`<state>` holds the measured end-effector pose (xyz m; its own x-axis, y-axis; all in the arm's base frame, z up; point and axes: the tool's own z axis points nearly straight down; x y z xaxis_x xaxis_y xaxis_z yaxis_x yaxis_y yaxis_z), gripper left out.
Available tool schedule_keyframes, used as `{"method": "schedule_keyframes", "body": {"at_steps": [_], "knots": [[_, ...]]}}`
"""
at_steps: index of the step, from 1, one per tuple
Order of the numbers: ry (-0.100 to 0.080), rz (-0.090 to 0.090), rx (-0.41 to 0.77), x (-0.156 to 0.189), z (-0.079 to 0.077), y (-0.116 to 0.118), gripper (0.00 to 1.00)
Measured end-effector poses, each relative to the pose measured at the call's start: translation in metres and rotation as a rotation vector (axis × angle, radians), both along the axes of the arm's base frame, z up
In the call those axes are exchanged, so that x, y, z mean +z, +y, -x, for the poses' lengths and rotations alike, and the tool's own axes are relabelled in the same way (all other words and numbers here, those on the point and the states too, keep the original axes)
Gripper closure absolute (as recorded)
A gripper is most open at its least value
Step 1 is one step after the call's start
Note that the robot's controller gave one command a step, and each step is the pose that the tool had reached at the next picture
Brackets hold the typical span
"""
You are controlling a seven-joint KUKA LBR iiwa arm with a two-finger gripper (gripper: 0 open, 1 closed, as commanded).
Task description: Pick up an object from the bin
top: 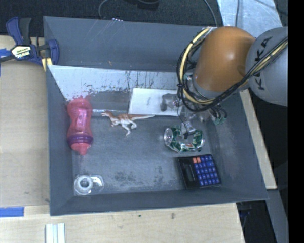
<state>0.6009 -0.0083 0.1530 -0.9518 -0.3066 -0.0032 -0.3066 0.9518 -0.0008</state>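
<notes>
**binwatch:** Grey metal bin seen from above, scuffed dark floor, pale streaky panel along the back. Spotted the gripper yet?

**armnerd:** Yep, right half of the bin, hanging below the orange wrist cover with cables looped round. Parked straight over a crumpled green-and-silver can on the floor, right of centre. Down at its top or very close, can't say if touching tbh

**binwatch:** Spread or clamped?

**armnerd:** Honestly can't tell, too much wrist hardware and cable in the way. Not calling it a grab

**binwatch:** Fair. Neighbours?

**armnerd:** Black calculator with blue keys just in front of the can, nearly touching, lying flat with keys up. Flat white card behind and to the left, up by the back wall. Small tan toy dinosaur near the middle, just in front of the card. Pink bottle lying on its side by the left wall, darker pink end toward the front, well apart from the arm. Silvery ring, tape roll maybe, alone in the front left corner
</notes>
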Motion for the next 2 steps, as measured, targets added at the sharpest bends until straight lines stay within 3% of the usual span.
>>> {"method": "schedule_keyframes", "body": {"at_steps": [1,2], "knots": [[-0.005,-0.002,-0.196,-0.016,-0.013,-0.024,0.0],[-0.003,-0.002,-0.277,-0.061,-0.018,-0.029,0.0]]}}
